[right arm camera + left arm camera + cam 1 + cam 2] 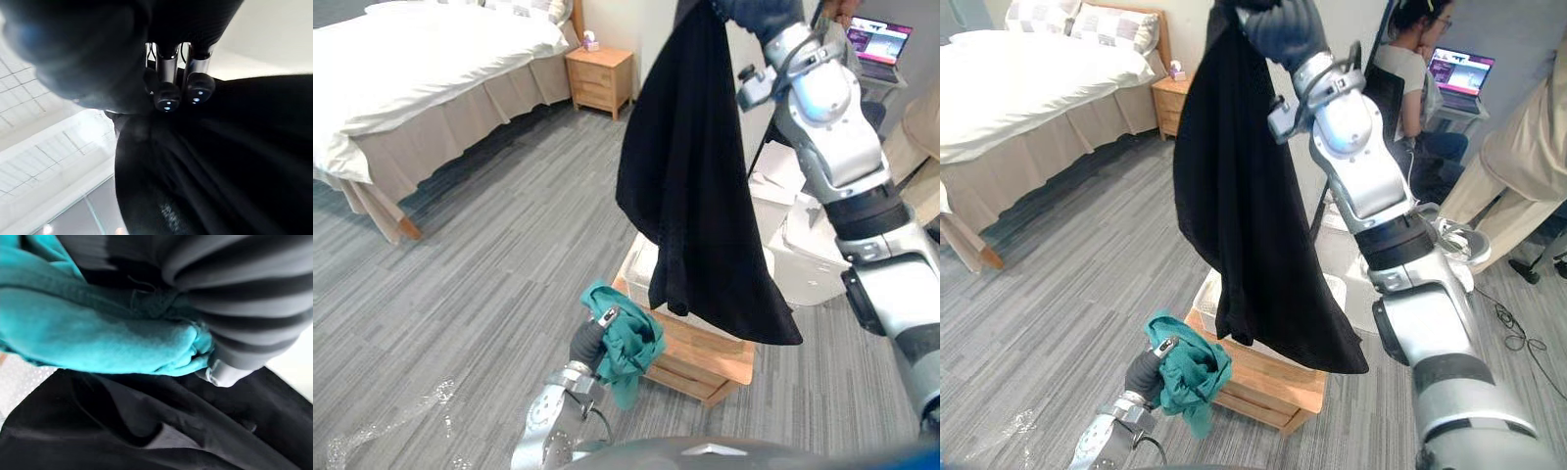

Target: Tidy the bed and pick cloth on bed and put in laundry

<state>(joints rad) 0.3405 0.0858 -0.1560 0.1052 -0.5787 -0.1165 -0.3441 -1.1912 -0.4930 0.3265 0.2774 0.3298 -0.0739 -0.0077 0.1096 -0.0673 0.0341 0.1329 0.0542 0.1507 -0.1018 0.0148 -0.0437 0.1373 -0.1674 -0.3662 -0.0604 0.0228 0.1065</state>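
**Now both robot hands hold cloth beside the basket**

At the top centre of the frame the right robot hand [1281, 31] is raised high. In its wrist view its fingers [167, 99] are curled into a black cloth [695, 186] and grip it at the upper end. The cloth hangs down long and wide through the middle of the frame. Its lower edge hangs in front of a white basket [1206, 292]; I cannot tell if it touches the basket.

The basket stands on a low wooden bench [710, 360] in the lower centre, on the grey floor [489, 245].

In the lower centre, just left of the bench, the left robot hand [590, 341] is closed around a bunched teal cloth [631, 345]. It holds the cloth above the floor, close to the corner of the bench. In the left wrist view the teal cloth is pressed against the hand's ribbed cover, with the black cloth behind it.

The bed [421, 59] is in the upper left, well apart from both hands, with a white cover lying smooth on it. Beside it stands a wooden nightstand [600, 80] with a tissue box [591, 42] on top.

In the upper right a person [1412, 69] sits at a laptop [1461, 70].
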